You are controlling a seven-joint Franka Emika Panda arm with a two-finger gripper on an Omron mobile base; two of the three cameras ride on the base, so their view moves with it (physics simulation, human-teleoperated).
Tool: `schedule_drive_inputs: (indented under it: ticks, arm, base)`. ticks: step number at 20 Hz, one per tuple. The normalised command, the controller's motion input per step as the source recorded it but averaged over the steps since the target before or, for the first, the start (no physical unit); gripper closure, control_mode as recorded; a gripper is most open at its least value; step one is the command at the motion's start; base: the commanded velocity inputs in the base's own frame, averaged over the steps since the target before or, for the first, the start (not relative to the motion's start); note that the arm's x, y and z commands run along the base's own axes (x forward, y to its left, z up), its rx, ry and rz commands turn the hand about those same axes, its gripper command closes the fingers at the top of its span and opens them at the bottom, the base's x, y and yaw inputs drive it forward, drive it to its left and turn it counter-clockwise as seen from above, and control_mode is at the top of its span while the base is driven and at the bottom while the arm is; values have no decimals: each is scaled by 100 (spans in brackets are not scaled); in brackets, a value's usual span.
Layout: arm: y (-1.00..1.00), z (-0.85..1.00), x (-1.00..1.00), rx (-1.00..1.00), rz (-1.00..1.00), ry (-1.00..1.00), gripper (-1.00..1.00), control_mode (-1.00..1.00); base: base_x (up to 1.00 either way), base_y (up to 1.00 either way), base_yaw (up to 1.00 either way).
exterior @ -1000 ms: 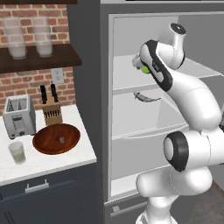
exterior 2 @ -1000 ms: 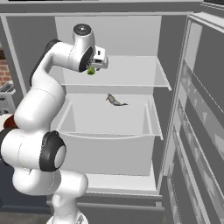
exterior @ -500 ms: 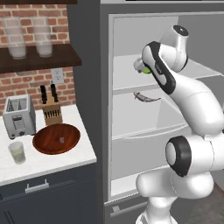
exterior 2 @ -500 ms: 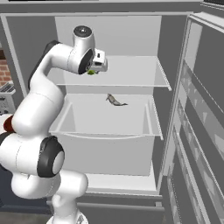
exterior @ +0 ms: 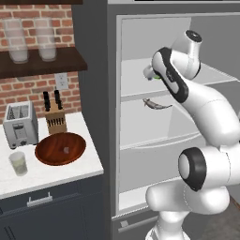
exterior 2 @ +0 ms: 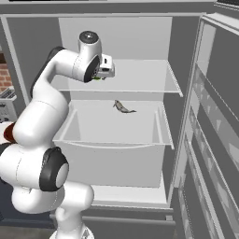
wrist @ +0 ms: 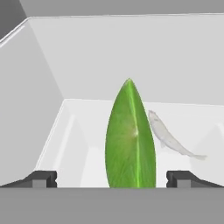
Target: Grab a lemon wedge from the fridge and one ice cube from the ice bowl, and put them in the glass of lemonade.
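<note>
Between the wide-open claw (wrist: 111, 178) tips, lemon wedge (wrist: 130, 138) upright, tip pointing up; fridge (exterior 2: 140, 74) open

Both base cameras behind arm, left and right, share open fridge (exterior: 154, 117) interior; hand camera close on lemon wedge (wrist: 131, 138).

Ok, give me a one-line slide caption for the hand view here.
Open gripper straddling the lemon wedge inside the fridge, a small fish beyond it.

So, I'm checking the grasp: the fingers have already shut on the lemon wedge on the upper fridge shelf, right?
Not shut. In the hand view the fingers stand wide apart on either side of the lemon wedge, without touching it. It is indeed on the upper shelf of the fridge.
</note>
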Motion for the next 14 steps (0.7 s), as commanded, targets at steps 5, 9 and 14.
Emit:
schedule_drive_inputs:
  ticks: [5, 9, 14]
  arm:
    - [0, 34, 0, 0, 0, 0, -100, -100]
    - [0, 11, 8, 0, 0, 0, -100, -100]
    - [-5, -27, 42, 0, 0, 0, -100, -100]
  base:
    - [0, 0, 0]
    - [0, 0, 0]
    - [0, 0, 0]
